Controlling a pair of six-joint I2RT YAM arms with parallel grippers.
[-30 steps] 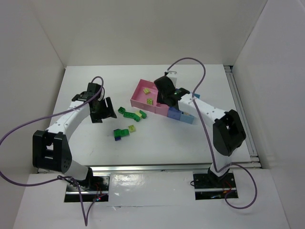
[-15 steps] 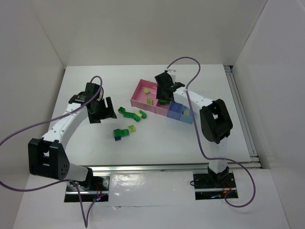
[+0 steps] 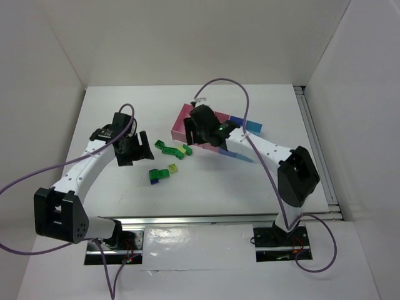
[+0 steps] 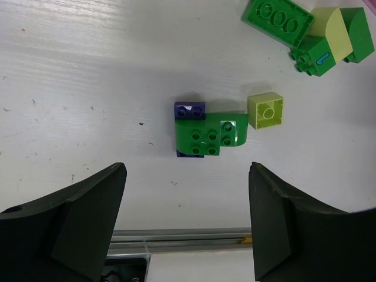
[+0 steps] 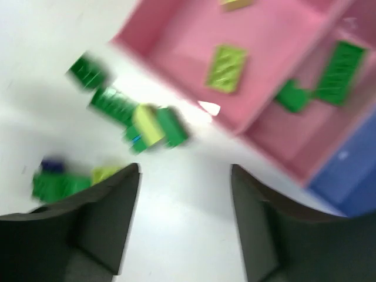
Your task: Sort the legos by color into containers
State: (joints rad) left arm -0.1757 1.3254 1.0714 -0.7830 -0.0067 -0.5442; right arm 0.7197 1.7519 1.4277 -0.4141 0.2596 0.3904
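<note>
Loose legos lie between the arms: a dark green brick (image 3: 167,149), a green and lime-yellow cluster (image 3: 185,150), a small lime brick (image 3: 173,169) and a green brick on a blue one (image 3: 156,175). The left wrist view shows the green-on-blue pair (image 4: 202,136) and the lime brick (image 4: 266,110) ahead of my open, empty left gripper (image 4: 188,223). My left gripper (image 3: 139,149) is left of the bricks. My right gripper (image 3: 191,132) is open and empty over the pink bin's near edge. The blurred right wrist view shows a lime brick (image 5: 226,67) in the pink bin (image 5: 176,35) and green bricks (image 5: 341,64) in the magenta bin.
The row of bins runs from the pink bin (image 3: 182,119) to the blue bin (image 3: 237,119) and light blue bin (image 3: 254,127), partly hidden by the right arm. White walls surround the table. A metal rail (image 4: 194,238) runs along the near edge.
My right gripper has swung left from over the magenta and blue bins to the pink bin's near edge, towards the loose bricks. My left gripper has shifted slightly.
</note>
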